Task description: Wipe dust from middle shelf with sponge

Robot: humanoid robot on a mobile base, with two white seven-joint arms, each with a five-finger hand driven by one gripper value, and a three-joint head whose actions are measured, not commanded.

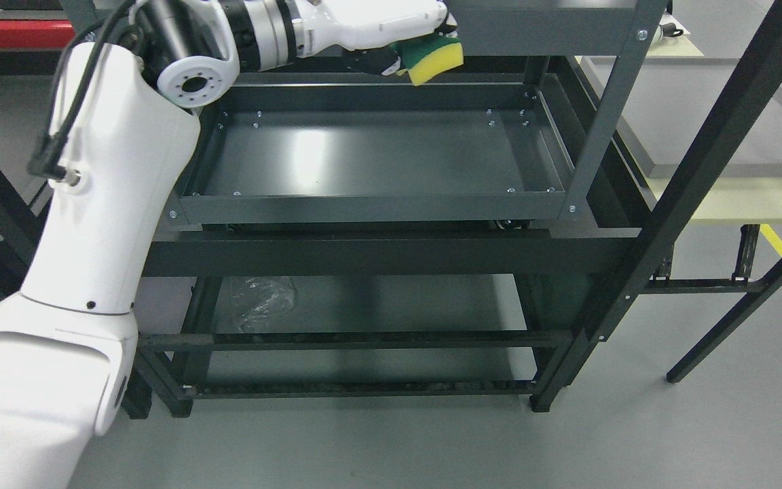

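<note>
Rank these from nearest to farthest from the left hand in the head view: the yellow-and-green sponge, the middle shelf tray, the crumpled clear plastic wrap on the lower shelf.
1. Yellow-and-green sponge: held in the left hand, top centre.
2. Dark metal middle shelf tray: directly below the hand.
3. Crumpled clear plastic wrap: lower shelf, down and to the left, farthest.

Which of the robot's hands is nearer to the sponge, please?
Left. The left hand grips the sponge in front of the upper shelf's front beam; the right hand is out of view.
</note>
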